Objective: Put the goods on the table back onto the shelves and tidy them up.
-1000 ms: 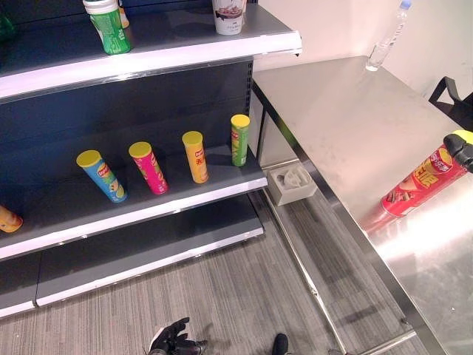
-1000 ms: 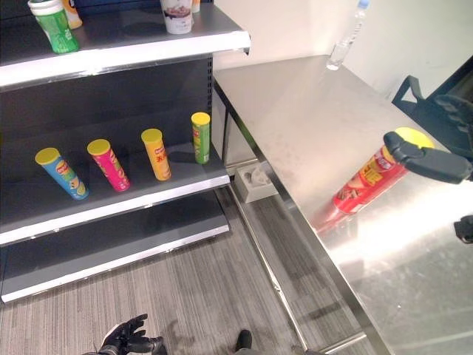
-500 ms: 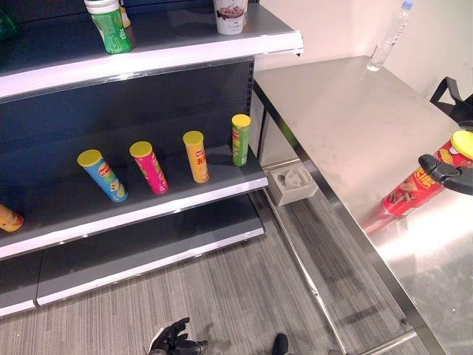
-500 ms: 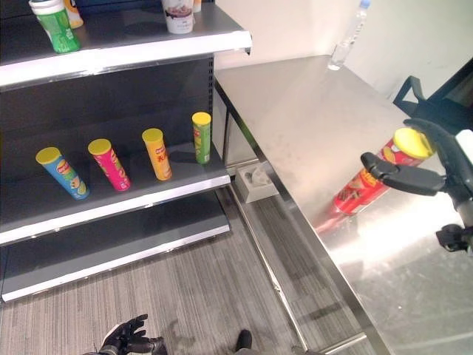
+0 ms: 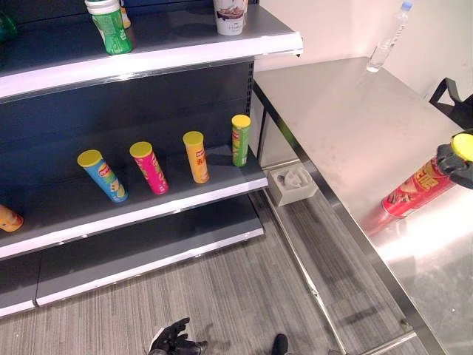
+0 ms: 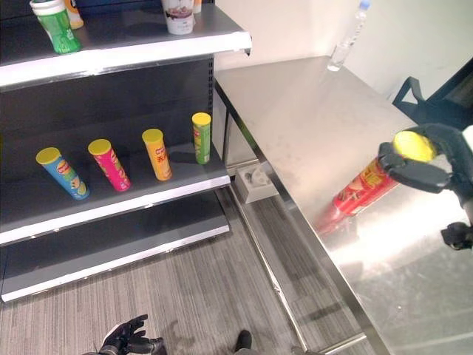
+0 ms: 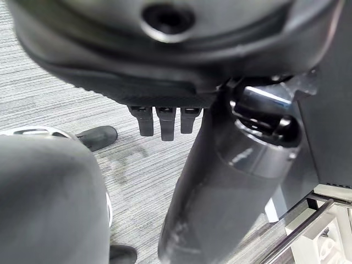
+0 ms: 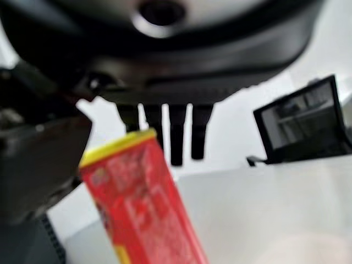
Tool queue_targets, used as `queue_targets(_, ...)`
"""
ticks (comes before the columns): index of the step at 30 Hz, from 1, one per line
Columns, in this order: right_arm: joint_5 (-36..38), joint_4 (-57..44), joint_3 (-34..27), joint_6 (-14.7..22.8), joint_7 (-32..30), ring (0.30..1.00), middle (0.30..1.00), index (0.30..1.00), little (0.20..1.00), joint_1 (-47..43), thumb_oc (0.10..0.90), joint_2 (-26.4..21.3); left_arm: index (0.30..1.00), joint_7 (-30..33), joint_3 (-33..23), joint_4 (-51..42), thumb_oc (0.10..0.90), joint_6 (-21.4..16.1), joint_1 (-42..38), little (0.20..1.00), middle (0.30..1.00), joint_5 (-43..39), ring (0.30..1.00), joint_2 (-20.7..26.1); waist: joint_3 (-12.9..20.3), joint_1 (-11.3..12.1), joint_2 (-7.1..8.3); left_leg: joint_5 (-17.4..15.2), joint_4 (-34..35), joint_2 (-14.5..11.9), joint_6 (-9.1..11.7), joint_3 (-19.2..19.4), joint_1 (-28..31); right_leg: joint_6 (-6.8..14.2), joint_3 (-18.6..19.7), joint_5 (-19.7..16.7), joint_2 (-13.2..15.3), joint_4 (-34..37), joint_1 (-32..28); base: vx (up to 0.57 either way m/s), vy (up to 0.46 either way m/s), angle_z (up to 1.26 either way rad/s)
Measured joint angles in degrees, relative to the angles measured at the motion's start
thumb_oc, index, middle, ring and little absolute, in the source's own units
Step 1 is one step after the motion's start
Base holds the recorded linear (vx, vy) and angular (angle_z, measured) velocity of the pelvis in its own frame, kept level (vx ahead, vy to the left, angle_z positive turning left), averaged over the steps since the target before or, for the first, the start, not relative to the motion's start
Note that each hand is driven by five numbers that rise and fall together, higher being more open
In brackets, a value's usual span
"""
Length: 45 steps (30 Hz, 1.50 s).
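Right hand (image 6: 427, 164) has closed in on the red can (image 6: 366, 188) since half a second ago: thumb was stretched out across the can's side, now thumb and fingers are closing round its top end just under the yellow lid (image 6: 412, 145). Can itself hasn't shifted, same spot at the right edge of the frame on the steel table (image 5: 347, 118).

Hand pose: comes in from the right edge, palm over the lid end, fingers curled on the far side, thumb on the near side. Right wrist view shows the fingers (image 8: 177, 137) hanging straight past the can's lid, can sitting between them and the thumb.

Can: red tube, yellow cap, upright with the cap end up toward the hand and the base on the table, red reflection under it.

Left hand (image 5: 174, 340) is low at the bottom edge over the grey floor, fingers loosely spread, holding nothing.

Middle shelf (image 5: 140, 214), left half of frame: blue, pink, orange and green cans in a row.
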State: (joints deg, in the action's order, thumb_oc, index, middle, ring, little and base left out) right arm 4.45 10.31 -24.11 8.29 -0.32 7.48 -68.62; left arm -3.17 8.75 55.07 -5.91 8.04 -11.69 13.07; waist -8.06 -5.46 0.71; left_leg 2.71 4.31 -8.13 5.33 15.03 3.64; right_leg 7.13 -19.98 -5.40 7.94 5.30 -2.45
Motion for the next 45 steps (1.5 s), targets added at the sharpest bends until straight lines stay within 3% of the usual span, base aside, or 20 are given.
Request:
queue_targets(11, -1.79, -0.28, -0.08, -0.06, -0.62, 0.300, 0.300, 0.300, 0.300, 0.02, 0.400, 0.72, 0.900, 0.04, -0.47, -0.02, 0.800, 0.00, 0.02, 0.900, 0.900, 0.00, 0.900, 0.00, 0.00, 0.22, 0.01, 0.00, 0.00, 0.01, 0.00, -0.11, 0.29, -0.01, -0.13, 0.00, 0.02, 0.00, -0.35, 0.00, 0.000, 0.00)
queue_targets(19, -2.29, -2.62, 0.22, -0.48, -1.91, 0.300, 0.300, 0.300, 0.300, -1.34, 0.400, 4.08, 0.900, 0.15, -0.98, -1.29, 0.800, 0.06, 0.81, 0.900, 0.900, -0.02, 0.900, 0.11, 0.12, 1.43, 0.02, 0.03, 0.07, 0.17, 0.06, -0.52, 0.53, -0.12, -0.36, -0.10, 0.14, -0.02, -0.75, -0.04, 0.056, 0.02)
queue_targets(24, -1.94, -7.10, 2.18, -0.63, -4.37, 0.300, 0.300, 0.300, 0.300, -7.13, 0.400, 5.27, 0.900, 0.27, -0.99, -1.84, 0.800, 0.07, 0.62, 0.900, 0.900, -0.01, 0.900, 0.14, 0.18, 1.94, 0.14, 0.14, 0.51, 0.56, 0.15, -0.54, 0.85, -0.53, -0.28, -0.42, 0.40, -0.05, -0.80, -0.04, 0.133, 0.00)
queue_targets(28, -1.95, -11.33, 2.49, 0.52, -6.80, 0.300, 0.300, 0.300, 0.300, -11.94, 0.400, 5.81, 0.900, 0.51, -1.01, -1.83, 0.800, 0.06, -0.27, 0.900, 0.900, -0.01, 0.900, 0.17, 0.42, 2.52, 0.73, 0.21, 0.84, 2.22, -0.24, -0.69, 0.98, -0.45, -0.30, -0.70, 1.99, -0.50, -0.65, -0.12, 0.208, 0.02)
queue_targets(32, -1.97, -11.20, 4.69, 0.76, -8.75, 0.300, 0.300, 0.300, 0.300, -15.07, 0.400, 5.97, 0.900, 1.14, -2.72, -1.92, 0.800, 0.05, -1.17, 0.900, 0.900, -0.49, 0.900, 1.48, 0.37, 3.08, 1.47, 0.63, 0.74, 4.06, -2.36, -1.30, -0.70, 0.85, 0.69, 0.43, 4.71, -6.22, 2.72, -0.15, 0.084, 0.13)
queue_targets(34, -2.00, -11.20, 7.96, 0.89, -8.57, 0.300, 0.300, 0.300, 0.300, -15.01, 0.400, 5.98, 0.900, 1.64, -4.32, -2.13, 0.800, 0.03, -1.17, 0.900, 0.900, -1.22, 0.900, 4.17, 0.39, 3.39, 2.93, 1.03, 0.61, 3.96, -2.90, -2.47, -0.61, 3.25, 4.10, 2.75, 4.76, -8.23, 3.17, -0.06, -0.048, 0.37)
queue_targets(35, -1.99, -11.33, 8.86, 1.59, -8.54, 0.300, 0.300, 0.300, 0.300, -15.01, 0.400, 6.16, 0.900, 1.90, -5.29, -2.12, 0.800, 0.03, -1.28, 0.900, 0.900, -1.82, 0.900, 5.36, 0.07, 3.92, 3.60, 1.36, 0.30, 4.18, -2.94, -3.50, -0.97, 3.36, 5.97, 4.48, 3.73, -7.14, 1.79, -0.03, -0.097, 0.47)
queue_targets(37, -1.96, -11.29, 8.85, 1.63, -8.50, 0.300, 0.300, 0.300, 0.300, -14.88, 0.400, 6.20, 0.900, 2.22, -5.81, -2.09, 0.800, -0.02, -1.22, 0.900, 0.900, -1.90, 0.900, 5.77, -0.06, 3.96, 3.40, 1.85, -0.18, 3.77, -2.80, -6.47, -1.79, 2.31, 11.15, 5.37, 0.82, -3.77, -0.77, -0.02, -0.098, 0.66)
queue_targets(39, -1.88, -11.31, 8.39, 1.63, -8.50, 0.300, 0.300, 0.300, 0.300, -14.83, 0.400, 6.18, 0.900, 2.72, -6.85, -2.03, 0.800, -0.02, -0.92, 0.900, 0.900, -2.94, 0.900, 4.46, -0.06, 4.16, 3.08, 2.08, -1.51, 3.51, -2.65, -9.09, -3.05, 1.56, 13.24, 4.90, -1.07, 0.04, -3.89, -0.06, -0.111, 0.77)
queue_targets(41, -1.82, -11.48, 7.86, 1.80, -8.48, 0.300, 0.300, 0.300, 0.300, -14.83, 0.400, 6.16, 0.900, 2.51, -6.53, -2.24, 0.800, -0.02, -0.03, 0.900, 0.900, -2.95, 0.900, 2.82, -0.72, 5.52, 2.73, 2.16, -6.22, 3.13, -2.55, -10.67, -6.49, 0.59, 10.50, 4.99, -1.87, 0.02, -4.37, -0.14, -0.076, 0.97)
queue_targets(42, -1.81, -12.85, 6.53, 1.77, -8.49, 0.300, 0.300, 0.300, 0.300, -14.93, 0.400, 6.07, 0.900, 2.38, -6.48, -2.18, 0.800, 0.00, -0.07, 0.900, 0.900, -2.95, 0.900, 1.77, -2.29, 5.69, 2.23, 3.56, -9.78, 2.65, -0.46, -12.10, -10.22, -0.87, 7.77, 5.18, -2.79, 0.04, -4.16, -0.19, 0.065, 1.14)
queue_targets(43, -1.81, -14.89, 6.24, 1.81, -8.35, 0.300, 0.300, 0.300, 0.300, -15.00, 0.400, 6.08, 0.900, 2.34, -6.62, -2.16, 0.800, 0.00, -0.10, 0.900, 0.900, -2.97, 0.900, 1.58, -3.29, 6.74, 1.82, 5.00, -9.97, 1.78, 1.47, -12.01, -11.24, -2.67, 7.40, 5.43, -3.42, 0.40, -3.79, -0.14, 0.124, 0.81)
queue_targets(44, -1.80, -17.45, 6.49, 1.89, -7.05, 0.300, 0.300, 0.300, 0.300, -15.42, 0.400, 6.28, 0.900, 2.28, -7.74, -2.26, 0.800, -0.01, 0.15, 0.900, 0.900, -4.82, 0.900, 1.78, -4.53, 7.76, 3.95, 5.17, -10.47, 1.39, 4.57, -11.76, -11.84, -5.98, 6.40, 2.82, -1.35, 0.02, -2.75, -0.13, 0.248, 0.19)
queue_targets(45, -1.81, -19.97, 7.47, 1.81, -6.05, 0.300, 0.300, 0.300, 0.300, -17.31, 0.400, 6.02, 0.900, 2.29, -10.35, -4.34, 0.800, -0.09, 0.29, 0.900, 0.900, -5.96, 0.900, 2.16, -5.71, 7.57, 6.19, -0.21, -19.48, -0.68, 2.59, -8.56, -13.00, -5.82, 6.21, 1.81, 1.02, -0.04, -2.20, -0.02, 0.324, 0.17)
